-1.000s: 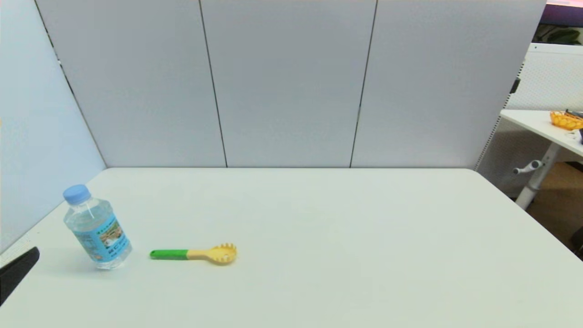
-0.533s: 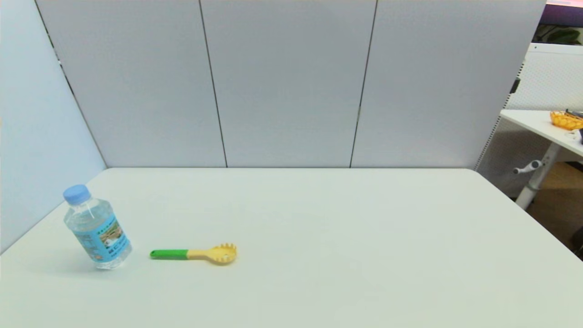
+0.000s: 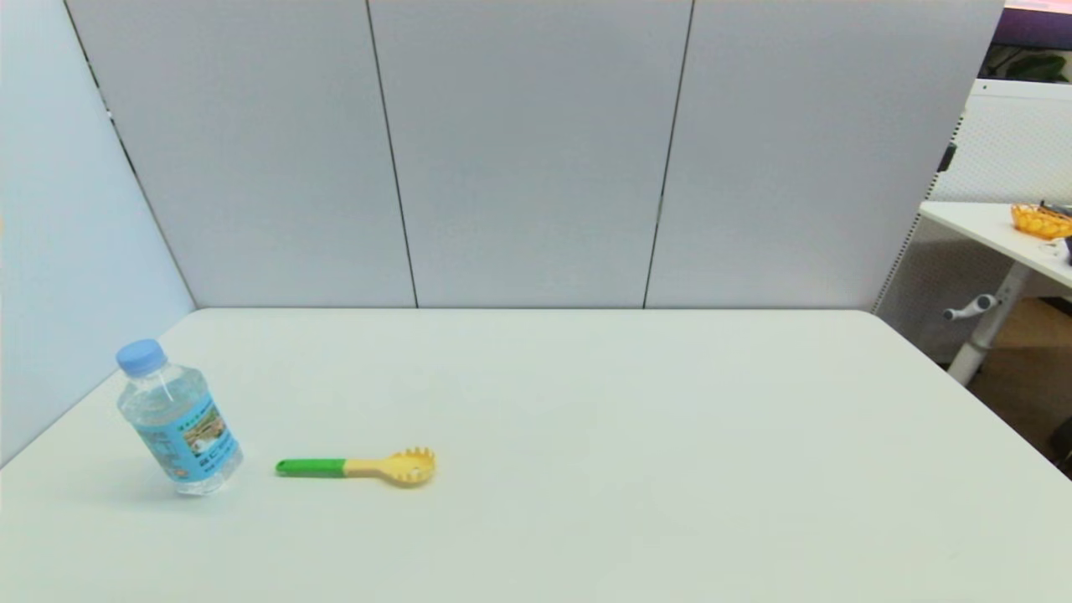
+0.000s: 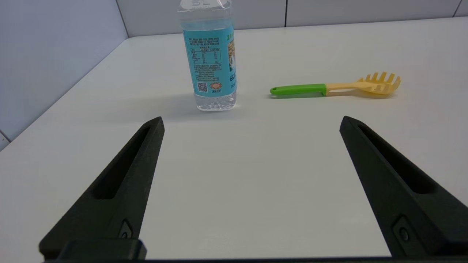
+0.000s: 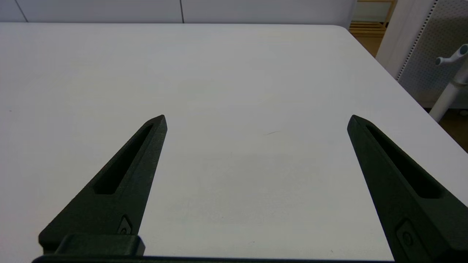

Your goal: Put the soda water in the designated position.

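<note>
The soda water [image 3: 178, 419] is a small clear bottle with a light blue cap and blue label, standing upright near the table's left edge, to the left of the spoon. The left wrist view shows the soda water [image 4: 211, 62] a short way beyond my left gripper [image 4: 252, 122], which is open and holds nothing. My right gripper [image 5: 257, 120] is open over bare table on the right side. Neither gripper appears in the head view.
A pasta spoon [image 3: 356, 466] with a green handle and yellow head lies flat to the right of the bottle, also seen as the spoon [image 4: 336, 87] from the left wrist. Grey partition panels [image 3: 528, 151] close the back and left. A second table [image 3: 1001, 230] stands at right.
The black tip of my left gripper, visible at the head view's lower left edge a second ago, has drawn back out of that view. The bottle and spoon have not moved.
</note>
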You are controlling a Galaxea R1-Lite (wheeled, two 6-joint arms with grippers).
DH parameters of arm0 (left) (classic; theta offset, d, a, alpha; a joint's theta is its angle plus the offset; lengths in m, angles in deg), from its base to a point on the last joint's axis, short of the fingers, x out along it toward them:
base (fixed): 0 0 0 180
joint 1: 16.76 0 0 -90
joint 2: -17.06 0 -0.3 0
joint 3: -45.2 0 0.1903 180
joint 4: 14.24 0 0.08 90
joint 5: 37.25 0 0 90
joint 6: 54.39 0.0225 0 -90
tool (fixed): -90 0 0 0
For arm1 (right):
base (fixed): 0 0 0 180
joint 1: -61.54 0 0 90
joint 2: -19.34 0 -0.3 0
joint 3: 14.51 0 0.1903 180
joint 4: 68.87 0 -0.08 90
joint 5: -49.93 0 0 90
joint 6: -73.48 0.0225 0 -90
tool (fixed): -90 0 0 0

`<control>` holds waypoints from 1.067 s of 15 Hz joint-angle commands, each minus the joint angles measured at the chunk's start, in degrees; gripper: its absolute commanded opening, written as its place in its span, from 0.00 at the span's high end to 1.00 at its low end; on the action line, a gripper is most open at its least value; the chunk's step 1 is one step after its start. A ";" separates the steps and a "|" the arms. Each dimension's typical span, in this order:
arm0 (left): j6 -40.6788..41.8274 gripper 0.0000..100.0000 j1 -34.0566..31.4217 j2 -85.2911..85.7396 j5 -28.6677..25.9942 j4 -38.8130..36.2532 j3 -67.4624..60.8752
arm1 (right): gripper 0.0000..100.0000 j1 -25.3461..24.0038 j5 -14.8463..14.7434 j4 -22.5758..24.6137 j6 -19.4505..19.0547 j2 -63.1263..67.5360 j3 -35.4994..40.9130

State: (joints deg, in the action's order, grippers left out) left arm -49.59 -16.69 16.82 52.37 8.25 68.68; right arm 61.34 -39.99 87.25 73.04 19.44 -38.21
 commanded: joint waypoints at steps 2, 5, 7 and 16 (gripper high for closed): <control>-2.15 0.00 0.01 0.33 0.20 0.17 -0.11 | 0.00 0.03 0.01 -0.02 0.00 0.08 -0.02; -10.42 0.00 0.01 0.33 3.10 0.17 -0.11 | 0.00 -0.06 0.01 -0.02 0.00 0.08 -0.02; -10.86 0.00 0.01 0.33 3.28 0.17 -0.11 | 0.00 -0.06 0.01 -0.02 0.00 0.08 -0.02; -10.94 0.00 0.01 0.33 3.28 0.17 -0.11 | 0.00 -0.06 0.01 -0.02 0.00 0.08 -0.02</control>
State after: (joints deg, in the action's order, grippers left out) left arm -60.47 -16.66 17.16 55.59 8.47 68.57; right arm 61.34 -40.02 87.24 72.96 19.44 -38.21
